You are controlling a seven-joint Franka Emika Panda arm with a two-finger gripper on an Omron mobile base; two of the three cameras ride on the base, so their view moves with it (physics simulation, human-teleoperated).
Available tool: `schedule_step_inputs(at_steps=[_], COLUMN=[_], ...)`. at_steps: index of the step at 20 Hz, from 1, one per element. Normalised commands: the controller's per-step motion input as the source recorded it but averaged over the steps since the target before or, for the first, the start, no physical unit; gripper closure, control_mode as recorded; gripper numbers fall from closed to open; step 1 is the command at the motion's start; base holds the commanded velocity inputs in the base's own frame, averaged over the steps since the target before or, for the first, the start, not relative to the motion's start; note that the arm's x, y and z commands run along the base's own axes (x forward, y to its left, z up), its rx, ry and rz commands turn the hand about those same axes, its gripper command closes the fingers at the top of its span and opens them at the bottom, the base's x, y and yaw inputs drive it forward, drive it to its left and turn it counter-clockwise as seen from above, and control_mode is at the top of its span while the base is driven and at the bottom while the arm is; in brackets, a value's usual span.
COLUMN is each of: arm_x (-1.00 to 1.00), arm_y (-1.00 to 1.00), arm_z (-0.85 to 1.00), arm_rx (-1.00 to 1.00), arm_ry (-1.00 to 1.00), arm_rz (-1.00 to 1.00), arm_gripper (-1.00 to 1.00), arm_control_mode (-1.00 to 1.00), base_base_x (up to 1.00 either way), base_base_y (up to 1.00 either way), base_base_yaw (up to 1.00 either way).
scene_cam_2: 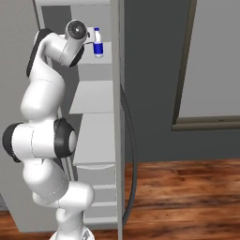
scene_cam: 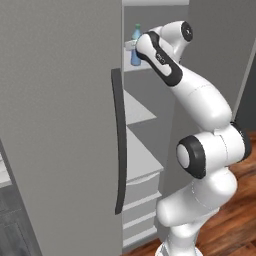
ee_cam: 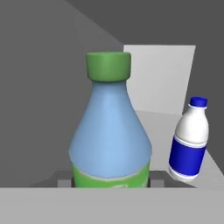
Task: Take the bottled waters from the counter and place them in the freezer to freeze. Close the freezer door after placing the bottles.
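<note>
Bottle one, green-capped (ee_cam: 109, 131), stood upright directly ahead of the gripper (ee_cam: 109, 183), its long axis vertical. The jaws were narrowed onto its lower body, with a fingertip at each side of the green label in the hand view. It sat at the level of the freezer's (scene_cam: 145, 125) top shelf (scene_cam_2: 96, 63), but whether its base rested on the shelf could not be told.

Bottle two, white with a blue label (ee_cam: 190, 140), stood upright on the same shelf. In the hand view it lay right of bottle one and farther back, apart from it with a visible gap. From the base views it stood near the shelf front (scene_cam: 135, 47).

Judgement: both bottles appeared to be inside the freezer, so the release of bottle one seemed to be the step in hand. The coming move would turn on the gap to bottle two; a straight pull-back along the gripper axis should avoid touching either bottle.

Room for movement: the freezer wall lay left of bottle one. The door (scene_cam: 60, 125) stood open left of the shelves, with its dark handle (scene_cam: 118, 145) beside the arm. The lower shelves stood bare. The door remained to be shut.
</note>
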Motion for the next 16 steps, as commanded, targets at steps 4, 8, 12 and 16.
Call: schedule_step_inputs(at_steps=[4, 8, 12, 16], arm_x=[0.27, 0.27, 0.24, 0.15], arm_y=[0.02, 0.00, 0.00, 0.02], arm_z=[-0.01, -0.19, -0.32, -0.31], arm_rx=[0.00, 0.00, 0.00, 0.00], arm_ry=[0.00, 0.00, 0.02, 0.04], arm_rz=[0.00, 0.00, 0.00, 0.00], arm_gripper=[1.00, 1.00, 1.00, 1.00], arm_control_mode=[-1.00, -1.00, -1.00, -1.00], base_base_x=[0.00, 0.00, 0.00, 0.00], base_base_y=[0.00, 0.00, 0.00, 0.00], base_base_yaw=[0.00, 0.00, 0.00, 0.00])
